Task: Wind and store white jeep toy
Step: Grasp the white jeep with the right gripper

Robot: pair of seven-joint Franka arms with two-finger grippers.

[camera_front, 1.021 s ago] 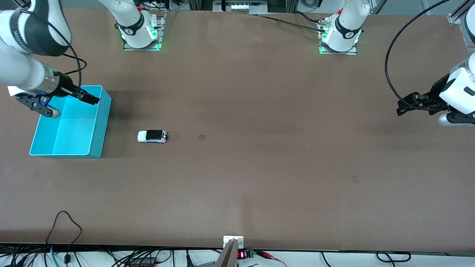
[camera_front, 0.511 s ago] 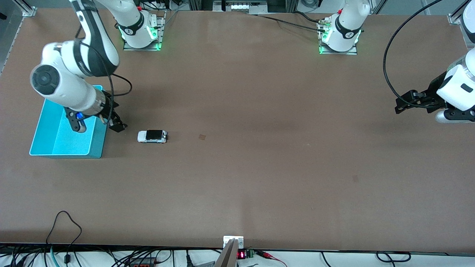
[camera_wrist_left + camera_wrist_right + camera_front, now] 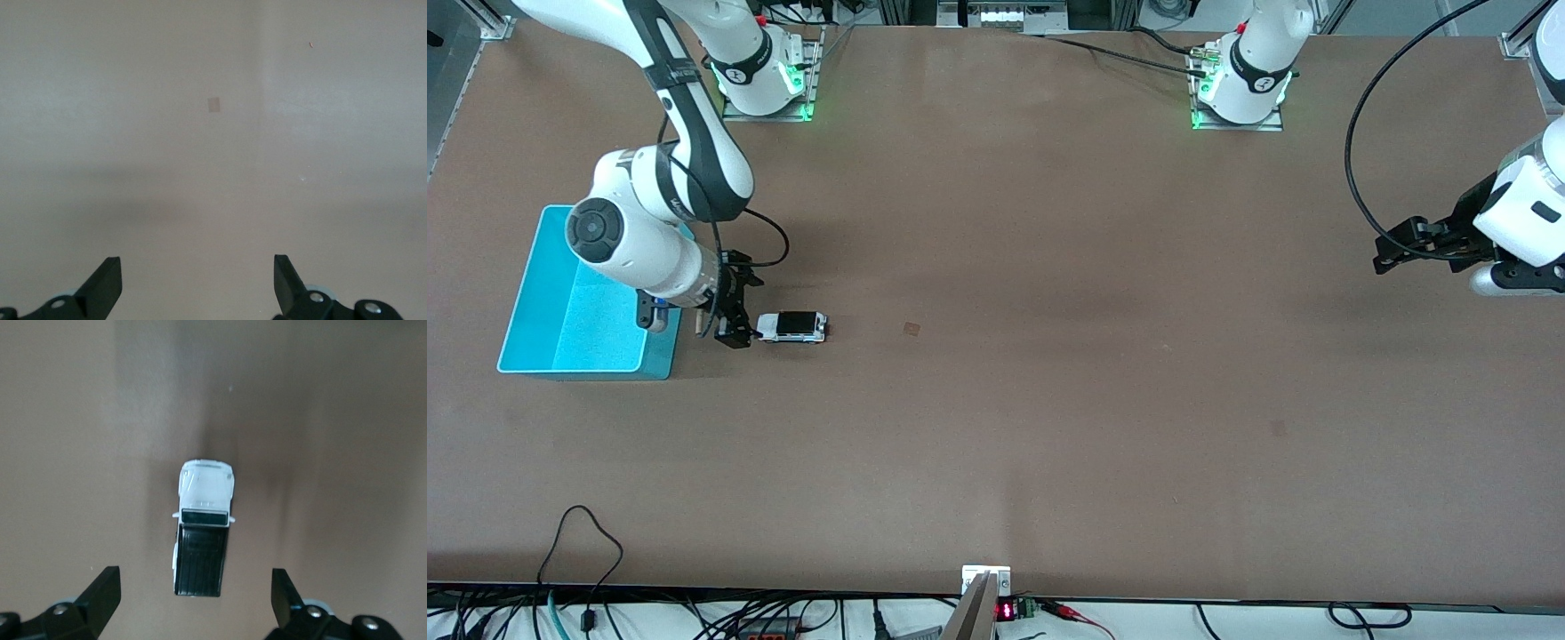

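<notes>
The white jeep toy (image 3: 792, 326), with its black roof, stands on the brown table beside the turquoise bin (image 3: 578, 342), toward the right arm's end. My right gripper (image 3: 735, 325) is open and empty, low over the table between the bin and the jeep, close to the jeep's end. In the right wrist view the jeep (image 3: 203, 533) lies lengthwise just ahead of the gap between the fingers, and the gripper (image 3: 195, 600) stands wider than the toy. My left gripper (image 3: 1392, 253) is open and empty and waits over the left arm's end of the table (image 3: 197, 280).
The bin's inside shows nothing in the part not hidden by the right arm. A small square patch (image 3: 911, 329) marks the table near the middle and also shows in the left wrist view (image 3: 213, 105). Cables run along the table edge nearest the camera.
The right arm has swung from over the bin down to the jeep's end. The jeep and bin have not moved. The left arm stays almost still.
</notes>
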